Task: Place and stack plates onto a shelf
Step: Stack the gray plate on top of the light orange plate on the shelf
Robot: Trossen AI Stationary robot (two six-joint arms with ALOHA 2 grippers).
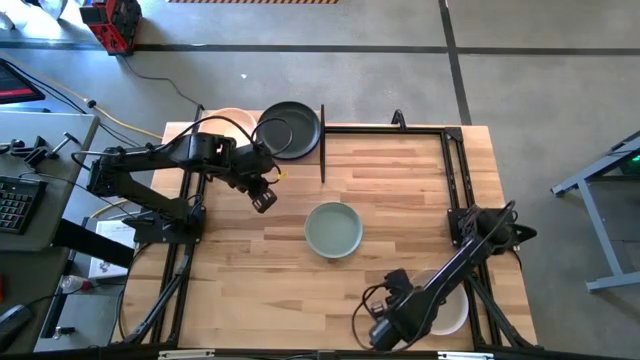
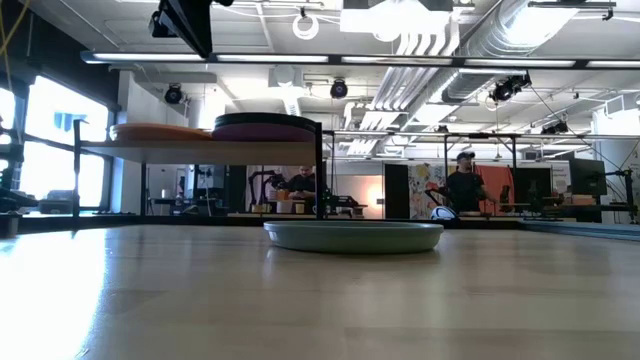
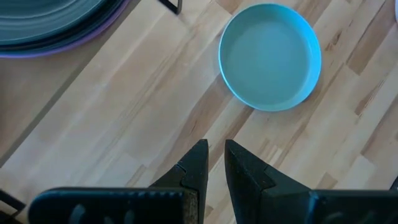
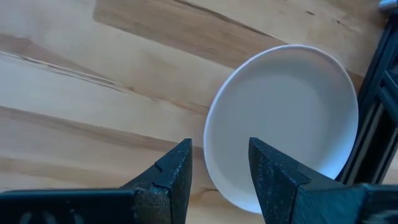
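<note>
Nearest you, at the lower right of the high view, the right gripper (image 1: 383, 333) hangs above a beige plate (image 1: 446, 305) lying on the tabletop (image 1: 400, 180). In the right wrist view its fingers (image 4: 171, 174) stand spread with a clear gap, and the plate's rim shows between them; whether they touch it you cannot tell.

At the centre of the high view sits the sage green plate (image 1: 333, 229), alone on the wood and well apart from both arms.

Farther back, upper left of centre, the left gripper (image 1: 264, 199) hovers just in front of the shelf (image 2: 180, 150). Its fingers (image 3: 196, 163) are nearly pressed together, holding nothing.

I judge you are between placements: the left arm is empty by the shelf, and the green plate looks like its next pick. That calls for opening the fingers wide and catching the raised rim from the side, since the dish is shallow.

On the shelf, a black plate (image 1: 289, 129) tops a stack with a purple plate (image 2: 266, 131) under it, and a peach plate (image 2: 160, 131) lies beside. How many plates each stack holds is hidden. The left arm covers much of the shelf panel from above.
</note>
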